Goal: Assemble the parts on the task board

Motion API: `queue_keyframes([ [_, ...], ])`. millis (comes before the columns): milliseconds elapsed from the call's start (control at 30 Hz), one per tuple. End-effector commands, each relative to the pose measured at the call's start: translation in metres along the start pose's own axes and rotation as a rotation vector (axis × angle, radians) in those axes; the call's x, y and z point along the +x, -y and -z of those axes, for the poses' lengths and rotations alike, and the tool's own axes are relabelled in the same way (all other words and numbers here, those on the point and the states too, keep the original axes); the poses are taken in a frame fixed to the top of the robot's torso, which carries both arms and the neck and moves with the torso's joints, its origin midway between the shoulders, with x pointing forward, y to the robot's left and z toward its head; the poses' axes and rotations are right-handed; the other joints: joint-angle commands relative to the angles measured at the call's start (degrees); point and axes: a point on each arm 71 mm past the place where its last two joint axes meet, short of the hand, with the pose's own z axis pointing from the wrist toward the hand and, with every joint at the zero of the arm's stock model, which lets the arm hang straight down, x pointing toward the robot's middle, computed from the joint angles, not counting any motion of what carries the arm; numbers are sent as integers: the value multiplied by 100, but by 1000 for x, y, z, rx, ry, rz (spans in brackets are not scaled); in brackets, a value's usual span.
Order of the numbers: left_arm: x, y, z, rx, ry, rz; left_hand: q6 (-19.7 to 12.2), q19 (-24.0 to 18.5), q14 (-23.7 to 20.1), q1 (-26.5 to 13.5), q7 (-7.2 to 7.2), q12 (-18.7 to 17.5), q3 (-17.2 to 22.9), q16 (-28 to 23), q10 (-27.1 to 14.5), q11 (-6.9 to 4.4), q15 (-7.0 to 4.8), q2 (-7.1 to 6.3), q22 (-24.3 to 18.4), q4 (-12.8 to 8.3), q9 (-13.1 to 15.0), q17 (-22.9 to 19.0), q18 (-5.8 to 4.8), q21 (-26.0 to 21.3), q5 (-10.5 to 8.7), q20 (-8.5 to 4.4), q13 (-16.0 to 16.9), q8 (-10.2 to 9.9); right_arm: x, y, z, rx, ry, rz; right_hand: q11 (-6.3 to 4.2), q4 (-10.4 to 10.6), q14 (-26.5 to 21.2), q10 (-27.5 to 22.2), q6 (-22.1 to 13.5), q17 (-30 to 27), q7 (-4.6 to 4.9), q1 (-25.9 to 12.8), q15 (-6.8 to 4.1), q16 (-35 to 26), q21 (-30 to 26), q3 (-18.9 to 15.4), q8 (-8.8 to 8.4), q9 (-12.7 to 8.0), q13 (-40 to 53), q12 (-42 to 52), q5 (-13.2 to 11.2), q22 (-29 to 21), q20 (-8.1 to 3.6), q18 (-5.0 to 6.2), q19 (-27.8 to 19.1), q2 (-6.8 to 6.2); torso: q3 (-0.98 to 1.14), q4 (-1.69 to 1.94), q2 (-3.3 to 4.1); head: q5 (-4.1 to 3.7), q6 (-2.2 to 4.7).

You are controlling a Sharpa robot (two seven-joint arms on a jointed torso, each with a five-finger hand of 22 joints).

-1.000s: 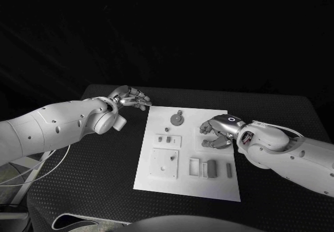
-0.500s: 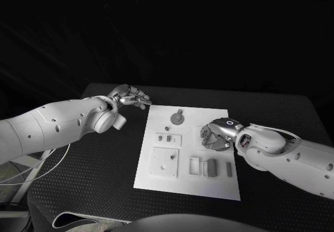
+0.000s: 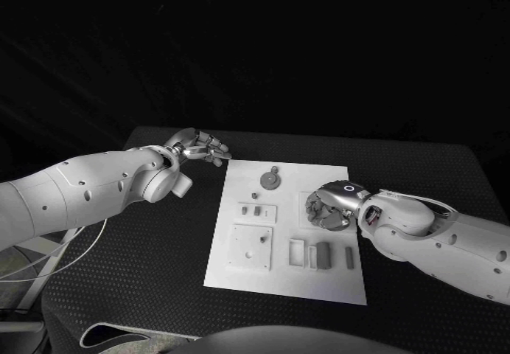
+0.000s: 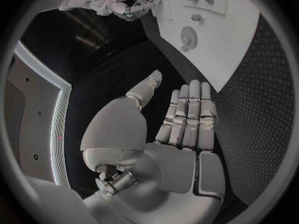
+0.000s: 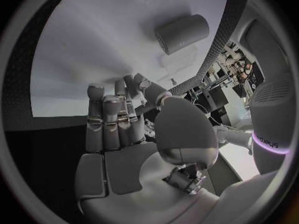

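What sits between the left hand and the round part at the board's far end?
Nothing visible. The left hand hovers open over bare black table beside the task board; the round part lies just inside the board's far edge, unobstructed.

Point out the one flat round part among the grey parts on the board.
The grey round disc with a small tab, at the white task board's far end; the other parts include blocks, a thick cylinder and a thin rod.

White task board (image 3: 239,276); grey parts (image 3: 323,256); black table (image 3: 138,243)
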Motion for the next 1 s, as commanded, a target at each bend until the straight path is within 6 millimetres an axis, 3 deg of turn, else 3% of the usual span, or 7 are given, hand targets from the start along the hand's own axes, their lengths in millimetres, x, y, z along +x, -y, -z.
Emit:
queue_keyframes([
  [33,1,2,0,13,-9,8,-35,-5,24,-40,6,1,-29,-20,-20,0,16,26,-10,-2,-5,10,-18,19,3,33,-7,36,1,-2,-1,-6,-9,13,9,-19,8,47,36,-9,-4,-13,-48,-6,12,-35,21,3,10,19,15,110,-20,359,10,45,-4,2,2,-1,-13],
  [333,1,2,-1,13,-9,8,-36,-5,24,-39,6,1,-30,-24,-21,0,16,26,-13,-4,-7,15,-17,19,3,33,-9,36,1,-4,-2,-6,-4,7,21,25,22,0,-5,-9,17,-179,-39,-27,11,-103,-22,-25,42,-31,15,100,-21,359,20,-131,-3,1,-1,1,-23],
  [467,1,2,-1,13,-10,8,-37,-6,24,-38,6,1,-30,-27,-22,0,16,26,-14,-5,-7,18,-17,19,3,33,-10,36,2,-4,-2,-7,-7,7,25,39,25,-9,-21,-8,25,-206,-35,-32,7,-97,-36,-34,52,-43,16,95,-24,359,24,-151,-6,3,-1,2,-31],
  [633,1,2,0,12,-9,8,-37,-6,24,-38,6,1,-31,-29,-22,1,16,27,-16,-5,-8,20,-17,19,3,33,-10,37,1,-5,-2,-4,0,13,12,26,34,25,19,0,8,-132,-47,-32,7,-13,-21,-33,85,-38,16,94,-40,359,35,23,-3,2,2,1,-36],
  [700,1,2,-1,12,-10,8,-38,-5,25,-39,6,1,-31,-30,-22,1,16,28,-16,-4,-8,22,-17,19,3,33,-11,37,1,-5,-2,-5,5,16,-7,12,42,79,71,6,-13,-77,-65,-29,12,44,5,-24,112,-15,16,97,-45,359,42,202,-3,2,2,1,-36],
  [833,1,2,-1,12,-10,8,-38,-5,25,-41,7,1,-32,-32,-21,1,16,29,-18,-3,-9,24,-18,19,3,34,-11,37,0,-7,-3,-8,22,23,-64,69,78,217,220,17,-70,29,-119,-21,32,293,74,1,179,43,17,103,-50,359,80,399,-3,1,0,-1,-40],
  [1000,1,2,-1,13,-10,8,-39,-4,26,-50,8,2,-35,-37,-21,1,16,36,-21,2,-10,31,-18,20,3,34,-13,38,0,-9,-3,-10,39,28,-105,76,126,303,306,38,-103,16,-161,4,72,402,115,23,234,75,16,115,-66,359,124,450,-2,1,0,-6,-45],
])
